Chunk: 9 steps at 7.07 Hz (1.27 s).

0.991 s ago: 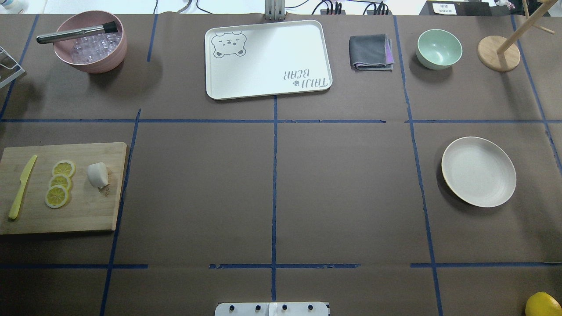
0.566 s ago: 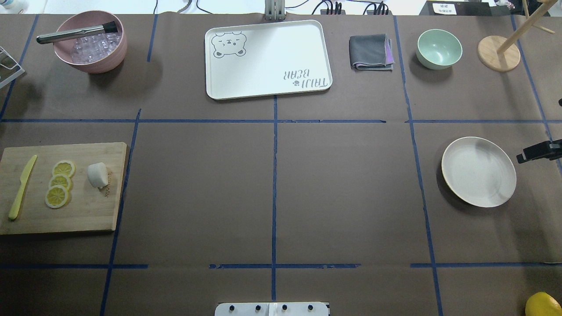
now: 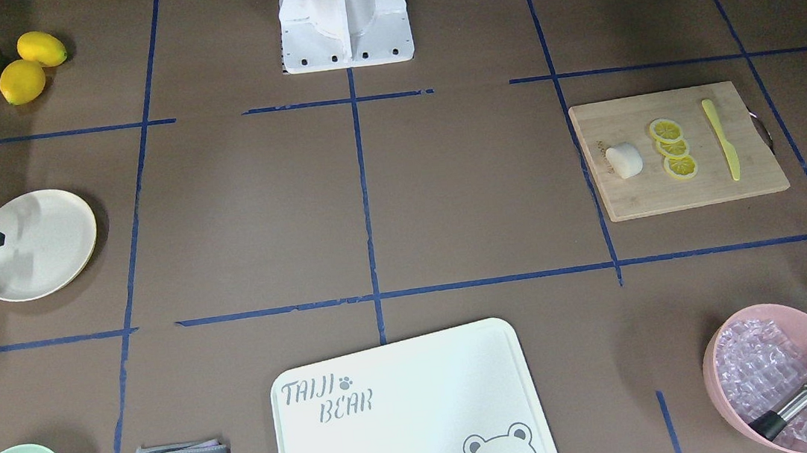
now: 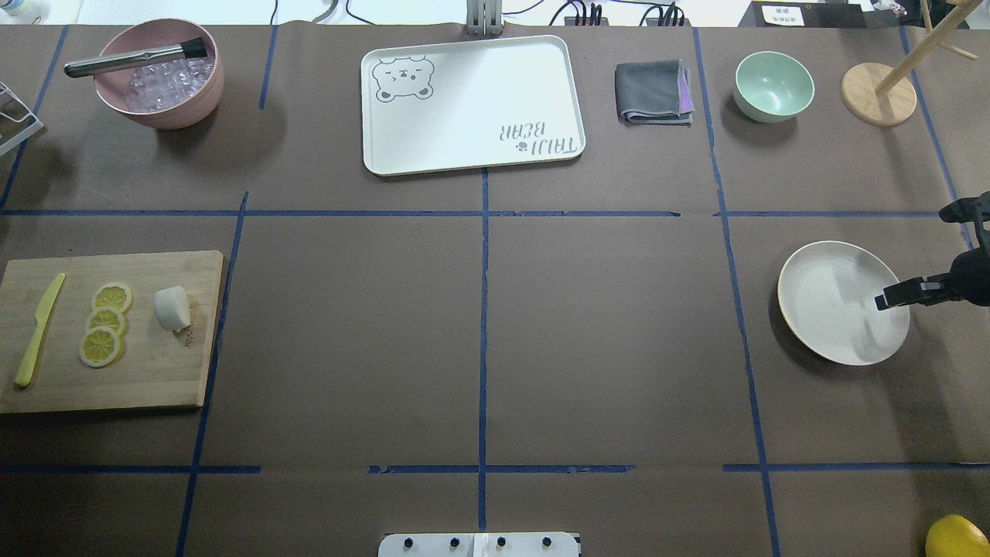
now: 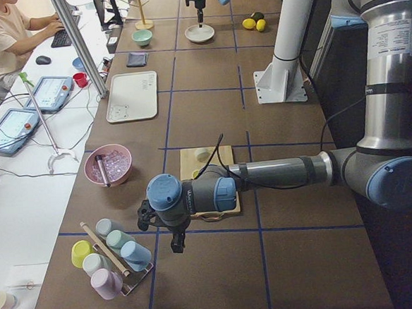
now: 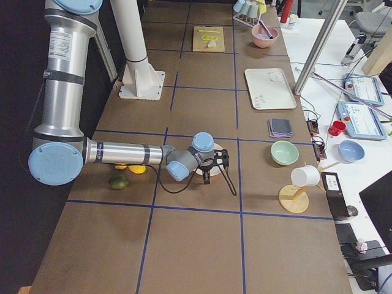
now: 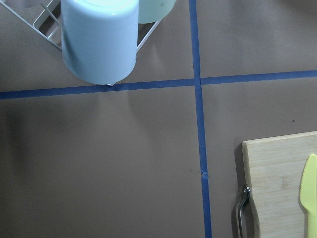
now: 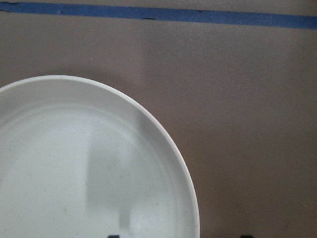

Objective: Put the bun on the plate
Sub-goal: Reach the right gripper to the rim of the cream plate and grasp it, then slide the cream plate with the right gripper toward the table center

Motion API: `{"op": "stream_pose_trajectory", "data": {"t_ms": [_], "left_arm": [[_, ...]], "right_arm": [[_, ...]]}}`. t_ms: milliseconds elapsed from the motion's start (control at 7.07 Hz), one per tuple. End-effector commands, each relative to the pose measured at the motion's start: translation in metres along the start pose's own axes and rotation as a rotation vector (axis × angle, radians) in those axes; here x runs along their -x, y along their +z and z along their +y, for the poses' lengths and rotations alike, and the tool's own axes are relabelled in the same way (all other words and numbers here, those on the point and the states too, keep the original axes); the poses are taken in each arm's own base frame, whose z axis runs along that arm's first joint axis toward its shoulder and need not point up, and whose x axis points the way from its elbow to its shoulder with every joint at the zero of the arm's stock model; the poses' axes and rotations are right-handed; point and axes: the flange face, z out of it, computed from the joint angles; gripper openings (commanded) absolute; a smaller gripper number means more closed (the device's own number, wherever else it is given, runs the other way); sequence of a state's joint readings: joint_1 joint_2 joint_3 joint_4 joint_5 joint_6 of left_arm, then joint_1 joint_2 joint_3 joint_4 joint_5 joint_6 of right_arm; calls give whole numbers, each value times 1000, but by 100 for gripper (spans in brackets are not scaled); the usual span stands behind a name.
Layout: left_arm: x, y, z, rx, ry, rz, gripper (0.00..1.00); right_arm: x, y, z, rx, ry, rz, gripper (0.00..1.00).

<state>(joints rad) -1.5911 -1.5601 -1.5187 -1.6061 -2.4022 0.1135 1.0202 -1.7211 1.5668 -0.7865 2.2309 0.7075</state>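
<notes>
Right tool [image 4: 915, 255] has moved over plate [image 4: 820, 309]; bun's [image 4: 171, 307] long axis unclear.

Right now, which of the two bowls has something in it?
The pink bowl, far left in the overhead view: it holds clear cubes and a metal-handled tool. The mint-green bowl is empty.

The left gripper [image 5: 162, 235] hangs near a cup rack [image 5: 110, 256]; the bun [image 5: 202, 154] lies on the cutting board [image 5: 219, 158]; the far right gripper [image 5: 199, 17] hovers above the plate [image 5: 200, 35].
</notes>
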Motion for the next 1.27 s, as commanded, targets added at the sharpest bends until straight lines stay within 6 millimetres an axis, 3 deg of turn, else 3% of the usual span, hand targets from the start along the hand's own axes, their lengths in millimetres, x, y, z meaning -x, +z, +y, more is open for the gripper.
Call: {"op": "stream_pose_trajectory", "data": {"t_ms": [0, 142, 425, 849, 991, 1132], "left_arm": [[-1, 0, 0, 0, 2, 0, 100], [-2, 1, -1, 2, 2, 0, 100], [-2, 1, -1, 3, 3, 0, 100], [-3, 2, -1, 4, 4, 0, 100], [-2, 1, -1, 3, 3, 0, 100], [-3, 2, -1, 4, 4, 0, 100]], "right_arm": [[-1, 4, 2, 10, -1, 2, 9], [0, 4, 2, 12, -4, 0, 0], [17, -1, -9, 3, -21, -34, 0], [116, -24, -92, -80, -131, -151, 0], [159, -26, -114, -69, -101, -174, 0], [237, -17, -129, -39, -46, -220, 0]]}}
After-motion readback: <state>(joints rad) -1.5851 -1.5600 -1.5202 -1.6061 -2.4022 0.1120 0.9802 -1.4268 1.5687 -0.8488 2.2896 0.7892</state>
